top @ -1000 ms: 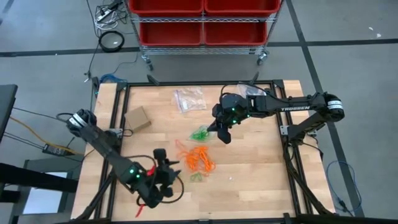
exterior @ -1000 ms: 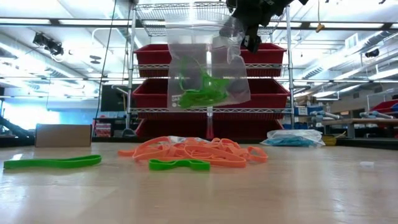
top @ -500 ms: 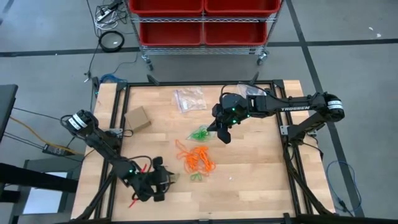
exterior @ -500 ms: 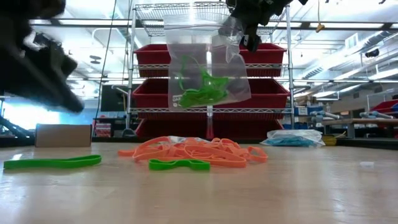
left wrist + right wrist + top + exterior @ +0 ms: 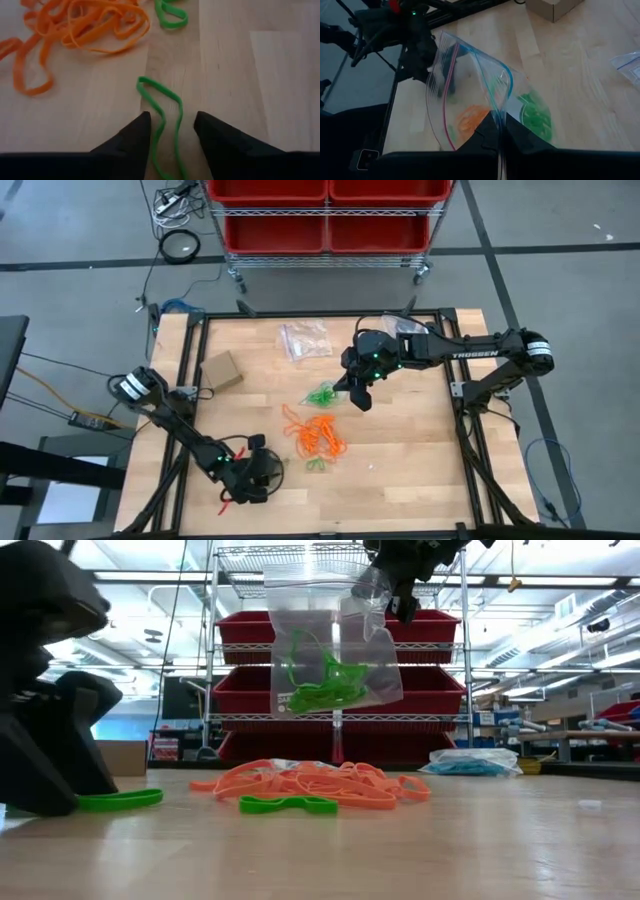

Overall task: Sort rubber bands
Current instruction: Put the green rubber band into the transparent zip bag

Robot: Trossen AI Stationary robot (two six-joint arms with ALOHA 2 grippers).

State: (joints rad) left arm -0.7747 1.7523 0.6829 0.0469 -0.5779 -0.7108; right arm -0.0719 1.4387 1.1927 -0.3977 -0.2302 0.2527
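Rubber bands lie on the wooden tabletop (image 5: 400,450): a tangled orange clump (image 5: 318,434) near the middle, with a small green band (image 5: 316,464) just beside its near edge. A longer green band (image 5: 162,122) lies apart from the clump toward the left arm's side. The left tool (image 5: 171,131) is down at the tabletop with its two dark fingers spread, one on each side of this green band; the band runs between them, and the fingers do not seem to be squeezing it, though contact is hard to judge. The right tool (image 5: 356,385) is raised above the tabletop behind the orange clump, its fingers pressed together on the top edge of a clear plastic bag (image 5: 325,645). The bag hangs open below it, with several green bands (image 5: 318,690) gathered in its bottom. Another clear bag (image 5: 305,340) and a small cardboard box (image 5: 221,369) rest toward the far side.
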